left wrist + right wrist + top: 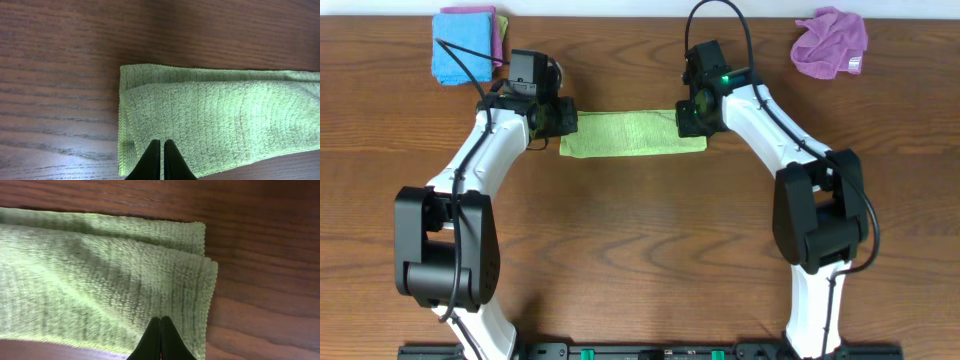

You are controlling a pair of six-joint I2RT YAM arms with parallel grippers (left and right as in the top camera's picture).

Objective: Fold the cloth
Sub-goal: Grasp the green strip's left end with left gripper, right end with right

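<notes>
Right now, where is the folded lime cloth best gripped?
Probably take the cloth by its two short ends, coming down from above at each outer side. It lies flat as a long strip, with stacked layers showing at both ends, so a pinch there should catch both.

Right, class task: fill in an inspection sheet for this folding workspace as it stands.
Surface: dark wooden table.
Job's things: lime-green cloth, folded into a flat strip.
Clutter: blue cloth far left, purple cloth crumpled far right.
Grippers: left gripper and right gripper shut, one at each cloth end; pinch unconfirmed.
Cables: black cable from left wrist crosses the blue cloth; second cable loops above right wrist.
Surroundings: black base rail at near edge.
</notes>
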